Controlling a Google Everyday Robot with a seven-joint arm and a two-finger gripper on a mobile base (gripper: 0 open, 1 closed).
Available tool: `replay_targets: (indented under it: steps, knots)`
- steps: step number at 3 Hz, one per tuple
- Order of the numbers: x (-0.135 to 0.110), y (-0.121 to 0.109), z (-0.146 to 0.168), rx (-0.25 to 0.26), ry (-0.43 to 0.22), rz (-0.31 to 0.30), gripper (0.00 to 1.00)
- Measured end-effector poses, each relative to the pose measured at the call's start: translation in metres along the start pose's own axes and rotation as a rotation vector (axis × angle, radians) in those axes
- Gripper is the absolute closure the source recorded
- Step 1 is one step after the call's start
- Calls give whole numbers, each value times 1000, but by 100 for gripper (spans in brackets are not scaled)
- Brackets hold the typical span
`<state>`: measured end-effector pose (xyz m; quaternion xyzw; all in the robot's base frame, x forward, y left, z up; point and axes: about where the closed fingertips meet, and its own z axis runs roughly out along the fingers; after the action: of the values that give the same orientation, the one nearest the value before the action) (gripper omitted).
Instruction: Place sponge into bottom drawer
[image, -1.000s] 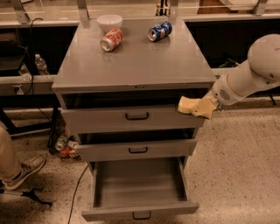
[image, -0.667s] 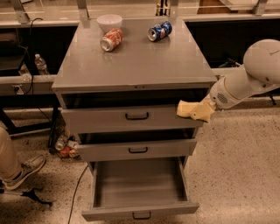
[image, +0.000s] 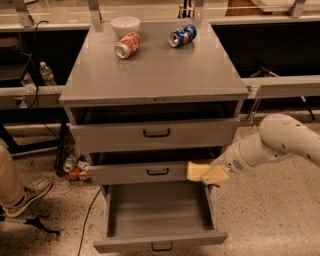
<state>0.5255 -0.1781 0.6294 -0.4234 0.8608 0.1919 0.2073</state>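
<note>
The bottom drawer of the grey cabinet is pulled wide open and its tray holds nothing. My gripper reaches in from the right on a white arm. It is shut on the pale-yellow sponge. The sponge hangs in front of the right end of the middle drawer, just above the right rear corner of the bottom drawer's tray.
A red can, a blue can and a white bowl sit on the cabinet top. The top drawer is slightly open. A person's leg and shoe are at the left; cans and a cable lie on the floor.
My gripper has moved down and slightly left with the sponge, from the level of the top drawer to the level of the middle drawer, over the open bottom drawer.
</note>
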Motion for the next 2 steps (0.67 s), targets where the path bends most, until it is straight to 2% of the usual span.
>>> replay_targets:
  steps: [1, 2]
  knots:
    - [0, 0, 0, 0, 0, 0, 100]
    - [20, 9, 24, -22, 14, -9, 100]
